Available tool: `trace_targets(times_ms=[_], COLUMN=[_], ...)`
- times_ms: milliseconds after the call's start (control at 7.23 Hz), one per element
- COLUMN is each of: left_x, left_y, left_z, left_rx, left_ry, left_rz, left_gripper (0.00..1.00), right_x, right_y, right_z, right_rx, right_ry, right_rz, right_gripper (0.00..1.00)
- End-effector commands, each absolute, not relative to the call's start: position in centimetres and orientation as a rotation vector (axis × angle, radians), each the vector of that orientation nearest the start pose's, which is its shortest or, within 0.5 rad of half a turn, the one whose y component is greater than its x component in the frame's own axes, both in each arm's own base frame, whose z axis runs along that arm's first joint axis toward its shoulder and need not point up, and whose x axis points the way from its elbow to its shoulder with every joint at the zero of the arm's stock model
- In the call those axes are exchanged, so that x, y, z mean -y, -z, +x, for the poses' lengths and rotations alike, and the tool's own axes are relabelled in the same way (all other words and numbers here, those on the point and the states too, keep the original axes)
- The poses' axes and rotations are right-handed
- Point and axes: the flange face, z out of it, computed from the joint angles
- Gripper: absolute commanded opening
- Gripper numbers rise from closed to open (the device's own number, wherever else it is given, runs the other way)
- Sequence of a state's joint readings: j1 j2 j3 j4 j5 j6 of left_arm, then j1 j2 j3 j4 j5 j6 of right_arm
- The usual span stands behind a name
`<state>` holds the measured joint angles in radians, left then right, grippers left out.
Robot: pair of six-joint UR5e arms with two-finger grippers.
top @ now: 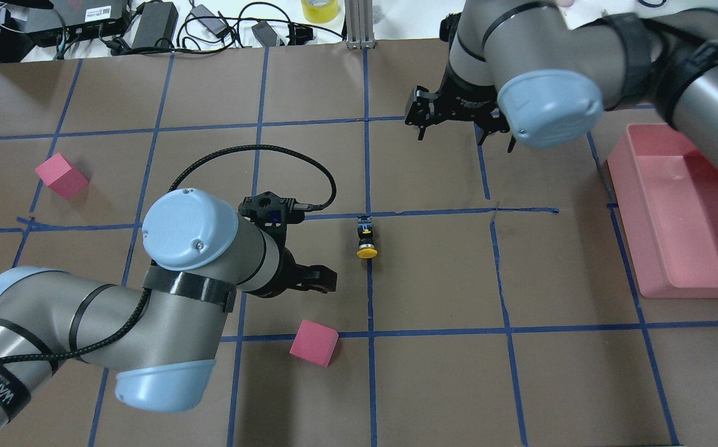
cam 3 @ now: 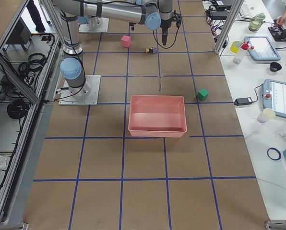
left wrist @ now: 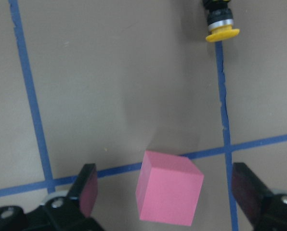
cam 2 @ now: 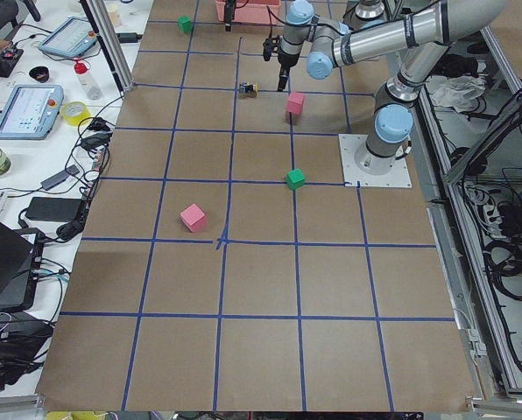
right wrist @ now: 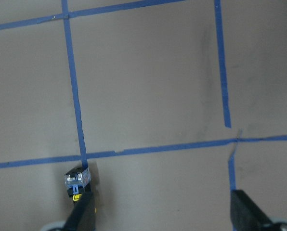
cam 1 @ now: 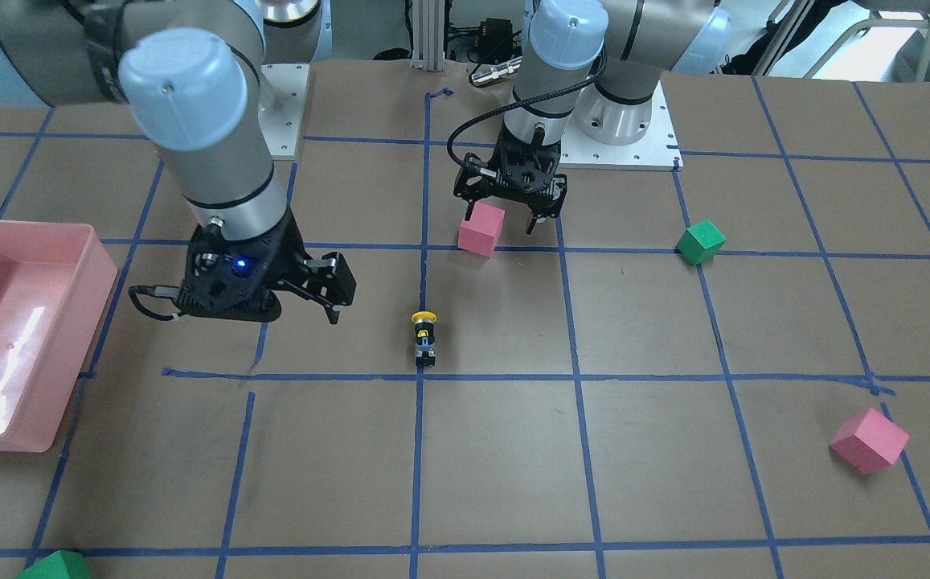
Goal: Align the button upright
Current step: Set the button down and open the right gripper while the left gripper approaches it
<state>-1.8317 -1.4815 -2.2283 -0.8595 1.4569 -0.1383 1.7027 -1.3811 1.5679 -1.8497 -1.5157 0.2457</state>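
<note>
button [cam 1: 425, 338]: lies on its side on blue tape line [cam 1: 419, 450], yellow cap toward the robot, long axis along the line
right gripper [right wrist: 163, 214]: jaws wide apart, hovers; button just beside one finger in its wrist view, so probably the nearer arm
left gripper [left wrist: 166, 190]: jaws apart, straddling above pink cube [cam 1: 481, 229]; button lies beyond it
in the way: nothing; pink cube and pink bin [top: 625, 230] well apart
</note>
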Motion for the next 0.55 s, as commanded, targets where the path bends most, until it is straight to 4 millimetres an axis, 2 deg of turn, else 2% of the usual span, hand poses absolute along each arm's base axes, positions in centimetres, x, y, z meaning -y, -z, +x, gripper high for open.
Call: trace_targets(times_ms=[0,138,277,415], left_x=[37.3,37.5,37.5,37.7], left_y=[-27.4,-26.5,-25.8,-25.1], left_z=[-25.3,-26.6,-27.9,-28.9], left_rx=[-3.269,-3.274,-3.286,-3.291], left_ry=[0.210,0.256,0.289,0.338], left_rz=[0.213,0.213,0.178,0.196], left_gripper=[1.00,1.00,1.00,1.00], right_x=[54.2,53.8,54.3,54.8], right_y=[-50.2,-51.6,-51.6,-51.4], right_z=[19.5,18.0,15.5,13.9], right_rx=[-3.073,-3.094,-3.086,-3.103], right_ry=[0.078,-0.016,-0.036,-0.031], right_rz=[0.179,0.216,0.207,0.125], right_gripper=[1.00,1.00,1.00,1.00])
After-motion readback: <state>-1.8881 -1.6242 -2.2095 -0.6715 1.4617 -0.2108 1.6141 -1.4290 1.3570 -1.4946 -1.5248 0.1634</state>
